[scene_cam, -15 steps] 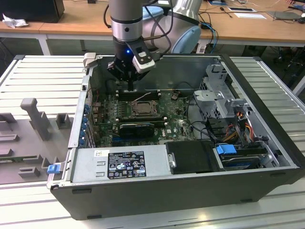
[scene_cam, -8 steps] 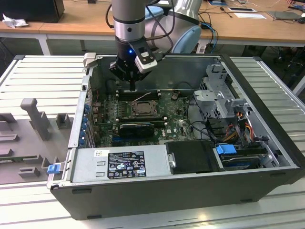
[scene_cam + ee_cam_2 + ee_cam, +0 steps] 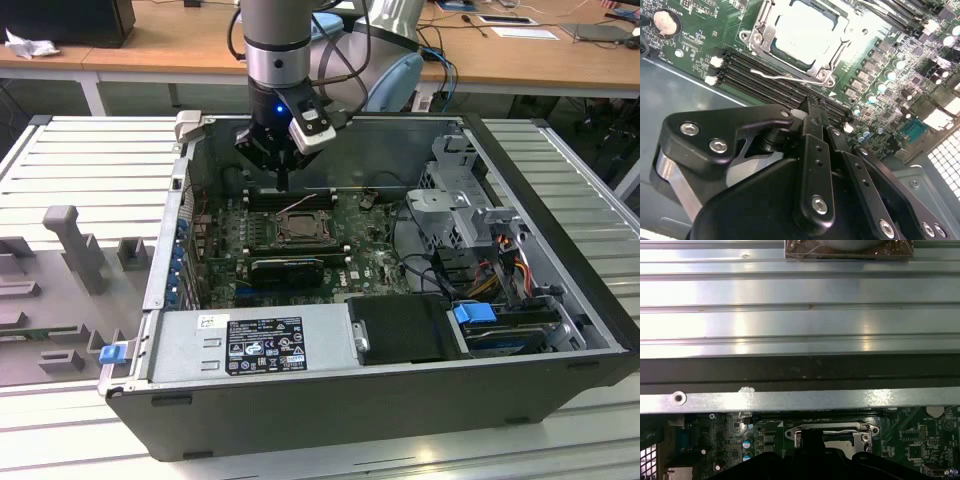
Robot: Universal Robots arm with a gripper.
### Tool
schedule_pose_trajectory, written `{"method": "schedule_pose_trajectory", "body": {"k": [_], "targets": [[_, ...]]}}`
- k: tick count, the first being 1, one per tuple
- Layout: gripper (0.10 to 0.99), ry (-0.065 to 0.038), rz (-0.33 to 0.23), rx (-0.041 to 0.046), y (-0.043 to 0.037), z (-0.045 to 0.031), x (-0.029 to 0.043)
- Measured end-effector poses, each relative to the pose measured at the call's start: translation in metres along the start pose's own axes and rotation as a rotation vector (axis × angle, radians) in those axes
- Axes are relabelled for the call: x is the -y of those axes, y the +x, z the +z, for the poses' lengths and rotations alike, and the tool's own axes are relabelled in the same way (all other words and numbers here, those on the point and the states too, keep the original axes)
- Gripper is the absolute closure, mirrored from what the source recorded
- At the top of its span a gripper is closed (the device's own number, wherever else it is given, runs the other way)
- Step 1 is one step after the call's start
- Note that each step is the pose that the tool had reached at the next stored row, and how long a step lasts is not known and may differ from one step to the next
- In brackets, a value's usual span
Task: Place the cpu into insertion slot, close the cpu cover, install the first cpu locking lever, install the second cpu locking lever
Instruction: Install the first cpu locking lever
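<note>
One claw hangs nearest the second wrist view's camera. It is matte black metal with round silver screw heads, and its two slim fingers are pressed together with nothing between them. Its tip hovers over the long black ribbed memory slots, just short of the socket. I judge it is poised there to work the socket's latches, not to carry anything.

Just past the tip lies a thin bright wire lever, bent to a hook at one end. It runs along the socket's near edge, and its hooked end sits out over the memory slots. It looks to me unlatched, though I cannot be sure.

Beyond the lever is the cover, a flat silver-grey stamped frame. It appears to lie down over the slot. Through its square window shows the cpu, pale, smooth and flat, seated squarely inside. That placement fits a chip already dropped in and framed, waiting to be clamped.

Around the socket spreads the green board, glossy and studded with small silver-topped cans. A round coin cell sits near one corner.

Farthest off, in the exterior view, the dark steel case lies on its side with its lid off. This leaves the board facing up to the arm.
</note>
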State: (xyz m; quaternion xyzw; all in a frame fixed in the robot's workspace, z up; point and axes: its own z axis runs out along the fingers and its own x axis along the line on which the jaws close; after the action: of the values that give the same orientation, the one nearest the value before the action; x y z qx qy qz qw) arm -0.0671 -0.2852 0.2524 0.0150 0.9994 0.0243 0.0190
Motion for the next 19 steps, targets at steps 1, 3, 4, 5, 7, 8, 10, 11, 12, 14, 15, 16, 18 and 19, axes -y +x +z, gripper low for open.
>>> {"method": "schedule_pose_trajectory", "body": {"k": [1, 3, 4, 5, 7, 8, 10, 11, 12, 14, 15, 16, 18, 19], "targets": [[0.98, -0.001, 0.0, 0.0001, -0.0002, 0.0007, 0.0001], [0.98, -0.016, 0.001, -0.0006, -0.0007, 0.0023, 0.0003], [0.98, -0.022, 0.001, -0.0007, -0.0014, 0.0035, 0.0004], [0.98, -0.026, 0.001, -0.0006, -0.0021, 0.0047, 0.0005], [0.98, -0.029, 0.001, -0.0008, -0.0045, 0.0073, 0.0006], [0.98, -0.029, 0.001, -0.0011, -0.0048, 0.0075, 0.0006], [0.98, -0.029, 0.001, -0.001, -0.0053, 0.0078, 0.0006], [0.98, -0.03, 0.001, -0.001, -0.0056, 0.0079, 0.0006], [0.98, -0.03, 0.001, -0.0009, -0.006, 0.008, 0.0006], [0.98, -0.029, 0.001, -0.0011, -0.007, 0.0081, 0.0005], [0.98, -0.03, 0.001, -0.0009, -0.0075, 0.0081, 0.0005], [0.98, -0.03, 0.001, -0.0009, -0.0078, 0.0082, 0.0005], [0.98, -0.031, 0.001, -0.0009, -0.008, 0.0082, 0.0005], [0.98, -0.032, 0.001, -0.001, -0.0081, 0.0083, 0.0004]]}}
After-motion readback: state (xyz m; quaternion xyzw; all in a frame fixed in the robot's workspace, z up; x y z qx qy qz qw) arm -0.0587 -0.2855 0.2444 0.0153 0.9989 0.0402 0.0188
